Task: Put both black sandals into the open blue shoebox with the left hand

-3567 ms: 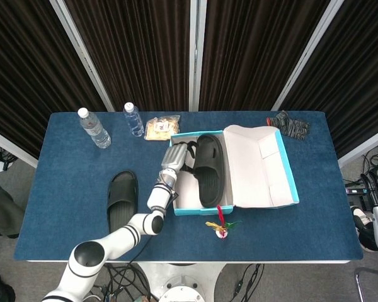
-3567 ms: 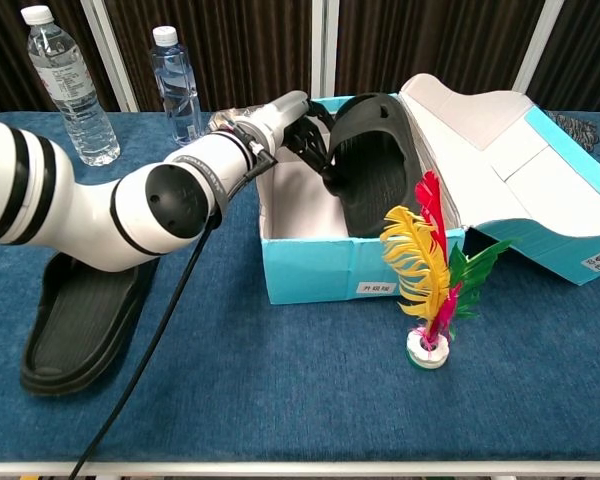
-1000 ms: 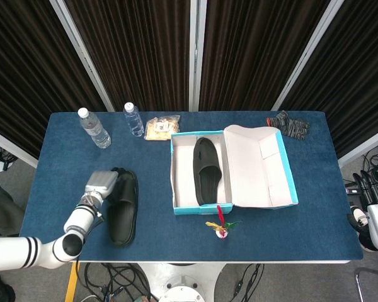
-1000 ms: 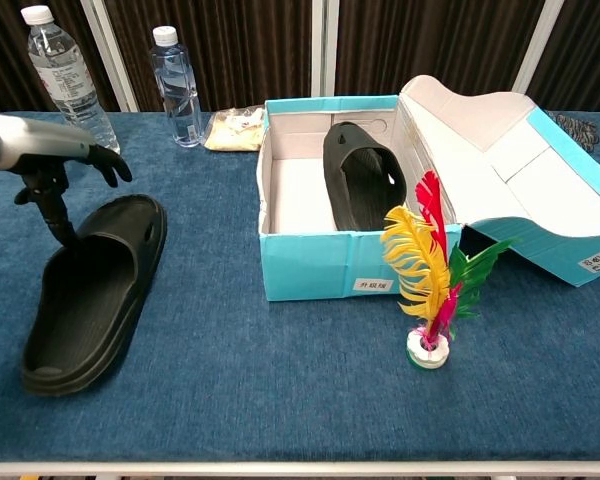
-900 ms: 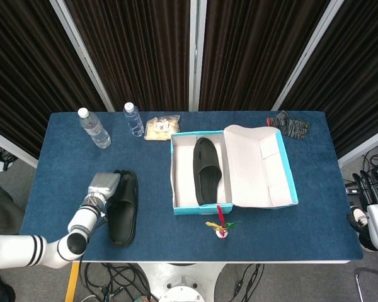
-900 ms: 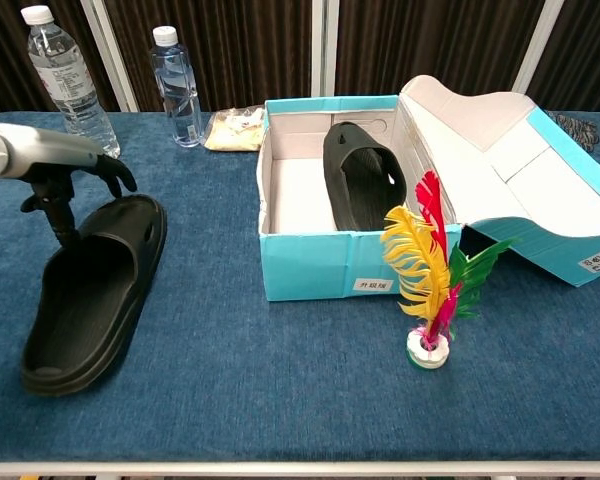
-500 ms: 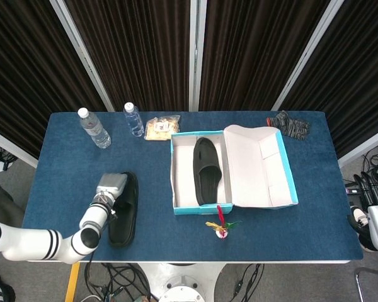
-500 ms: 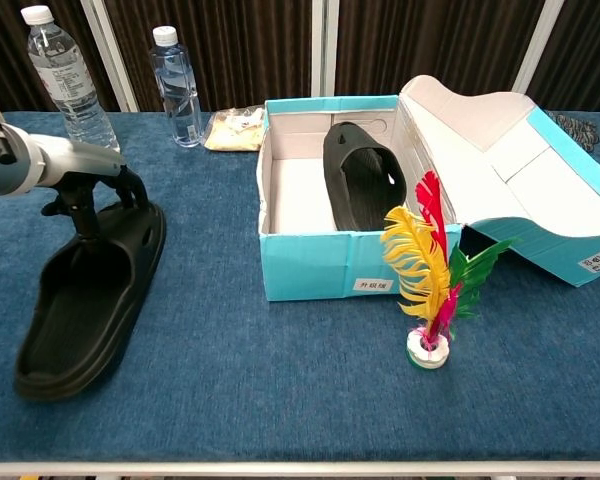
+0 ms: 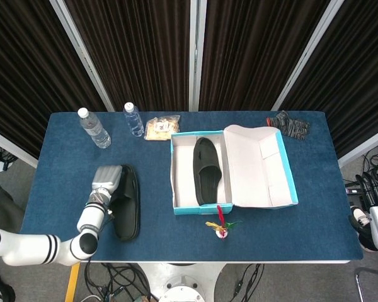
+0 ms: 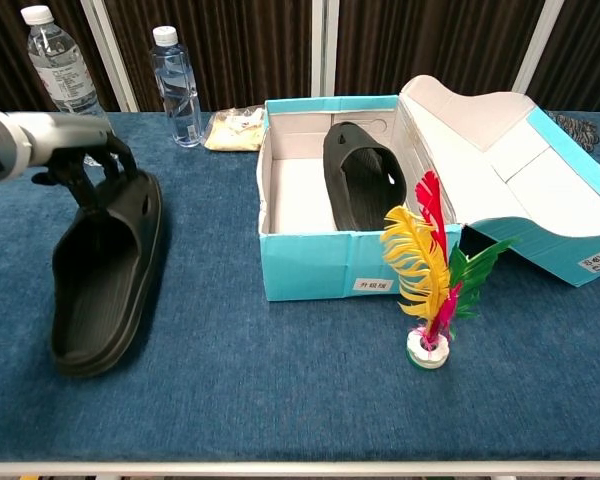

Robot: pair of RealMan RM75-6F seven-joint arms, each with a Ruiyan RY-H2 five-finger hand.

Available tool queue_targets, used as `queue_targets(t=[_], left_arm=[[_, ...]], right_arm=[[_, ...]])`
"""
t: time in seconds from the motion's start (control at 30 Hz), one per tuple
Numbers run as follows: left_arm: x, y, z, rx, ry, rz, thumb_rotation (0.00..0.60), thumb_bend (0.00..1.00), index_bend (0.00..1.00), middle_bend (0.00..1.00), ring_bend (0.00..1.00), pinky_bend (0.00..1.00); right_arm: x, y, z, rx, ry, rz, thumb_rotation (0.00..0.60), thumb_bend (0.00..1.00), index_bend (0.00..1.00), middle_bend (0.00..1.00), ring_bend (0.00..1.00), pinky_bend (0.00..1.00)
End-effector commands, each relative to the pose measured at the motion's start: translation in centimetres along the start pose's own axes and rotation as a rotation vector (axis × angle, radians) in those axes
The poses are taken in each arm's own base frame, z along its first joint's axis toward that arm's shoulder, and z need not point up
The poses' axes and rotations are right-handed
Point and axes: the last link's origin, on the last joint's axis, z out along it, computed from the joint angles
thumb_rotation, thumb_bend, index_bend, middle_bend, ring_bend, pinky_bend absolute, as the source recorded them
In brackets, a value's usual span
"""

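One black sandal (image 9: 206, 170) already lies inside the blue shoebox (image 9: 184, 210), while the left robot hand (image 10: 88, 165) grips the second sandal (image 10: 108, 275) left of it, not yet boxed.

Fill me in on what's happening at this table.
The left hand grips the strap end of a black sandal and has tilted it up off the blue tabletop. The other sandal already lies inside the open blue shoebox. So one is packed and the second is being picked up. The right hand hangs off the table's edge, holding nothing.
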Motion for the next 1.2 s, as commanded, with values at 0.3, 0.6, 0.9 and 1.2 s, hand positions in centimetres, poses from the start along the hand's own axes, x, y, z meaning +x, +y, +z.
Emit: queue_targets(t=[0.3, 0.6, 0.9, 1.2], left_arm=[[8.7, -4.6, -1.1, -0.172, 0.232, -0.598, 0.600, 0.00, 0.57, 0.59, 0.87, 0.89], [10.5, 1.7, 1.3, -0.457, 0.188, -0.859, 0.600, 0.00, 0.59, 0.59, 0.76, 0.79], [9.2, 9.1, 3.9, -0.565, 0.107, -0.908, 0.600, 0.00, 0.60, 0.59, 0.65, 0.71], [7.0, 10.7, 5.5, -0.558, 0.148, -0.810, 0.600, 0.00, 0.59, 0.59, 0.53, 0.59]], right_arm=[[-0.1, -0.1, 0.1, 0.002, -0.006, -0.006, 0.600, 0.10, 0.00, 0.06, 0.00, 0.11], [0.2, -0.6, 0.2, 0.010, -0.005, -0.016, 0.600, 0.10, 0.00, 0.06, 0.00, 0.11], [0.7, -0.7, -0.1, -0.002, -0.002, -0.030, 0.600, 0.10, 0.00, 0.06, 0.00, 0.11], [0.9, -0.5, -0.4, -0.018, -0.005, -0.036, 0.600, 0.10, 0.00, 0.06, 0.00, 0.11]])
